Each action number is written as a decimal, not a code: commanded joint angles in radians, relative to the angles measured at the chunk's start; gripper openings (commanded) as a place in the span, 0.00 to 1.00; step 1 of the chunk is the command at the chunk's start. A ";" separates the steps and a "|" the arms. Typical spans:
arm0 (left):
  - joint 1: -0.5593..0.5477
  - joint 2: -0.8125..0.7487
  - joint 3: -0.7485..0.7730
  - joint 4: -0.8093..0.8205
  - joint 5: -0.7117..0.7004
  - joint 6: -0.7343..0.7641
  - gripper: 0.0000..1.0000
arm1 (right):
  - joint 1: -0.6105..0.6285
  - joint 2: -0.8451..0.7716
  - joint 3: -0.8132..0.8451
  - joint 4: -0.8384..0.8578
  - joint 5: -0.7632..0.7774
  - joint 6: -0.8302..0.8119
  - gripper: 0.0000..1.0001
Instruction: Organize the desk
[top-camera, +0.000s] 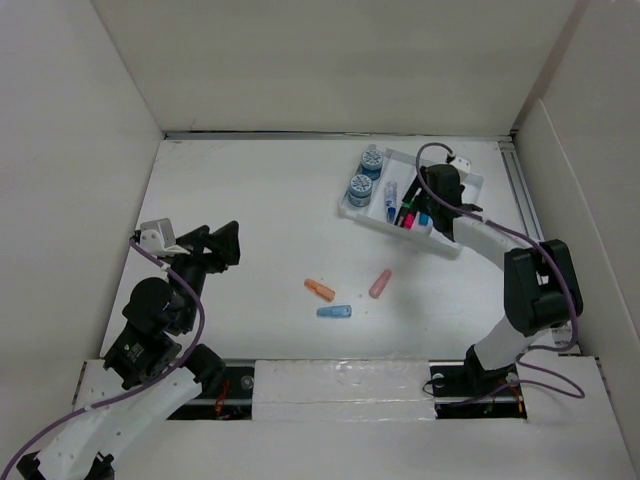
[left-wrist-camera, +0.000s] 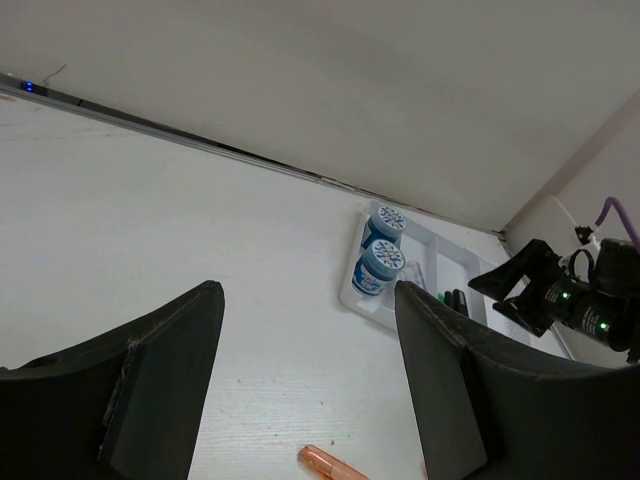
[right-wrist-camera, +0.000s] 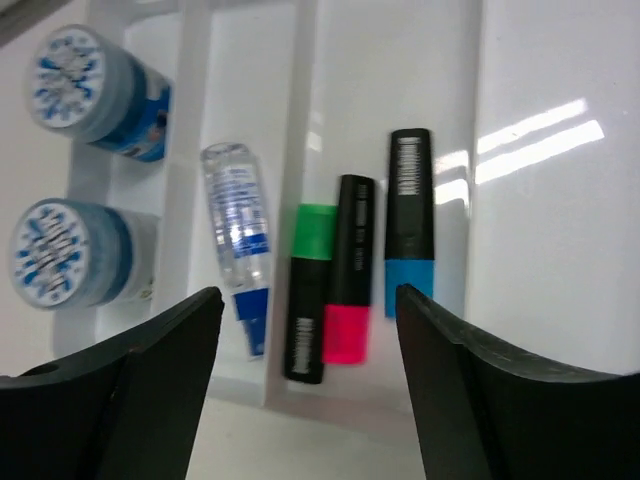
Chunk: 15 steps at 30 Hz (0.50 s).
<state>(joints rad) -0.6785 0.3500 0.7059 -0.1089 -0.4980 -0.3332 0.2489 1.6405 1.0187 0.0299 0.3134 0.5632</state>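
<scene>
The desk (top-camera: 250, 200) lies between white walls. At its far right corner the right gripper (right-wrist-camera: 305, 305) hangs over the tray (top-camera: 345, 209), released and empty. The left gripper (left-wrist-camera: 308, 300), near the left edge, is also released, grasping nothing.

seen from above, the tray (top-camera: 474, 186) lies on the desk (top-camera: 250, 200) at about 1 o'clock from its middle. inside, at the tray's 9 o'clock end, the far tub (top-camera: 372, 159) sits behind the near tub (top-camera: 359, 188); at their 3 o'clock lies a small bottle (top-camera: 390, 200), then three markers (right-wrist-camera: 350, 270) side by side. on the desk toward 6 o'clock lie three short pens, none touching: the left pen (top-camera: 319, 290), the near pen (top-camera: 334, 312) at its 5 o'clock, the right pen (top-camera: 380, 283) at its 3 o'clock.
</scene>
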 joint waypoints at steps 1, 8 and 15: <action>0.004 -0.002 -0.005 0.032 0.003 0.003 0.65 | 0.071 -0.134 -0.008 0.067 -0.033 -0.035 0.74; 0.004 0.012 -0.005 0.035 -0.002 0.003 0.65 | 0.421 -0.183 -0.192 0.102 -0.240 -0.207 0.00; 0.004 0.030 -0.002 0.035 0.001 0.005 0.66 | 0.730 -0.113 -0.178 0.010 -0.178 -0.235 0.73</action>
<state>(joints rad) -0.6785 0.3656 0.7059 -0.1085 -0.4992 -0.3332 0.9226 1.5108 0.8188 0.0658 0.1131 0.3630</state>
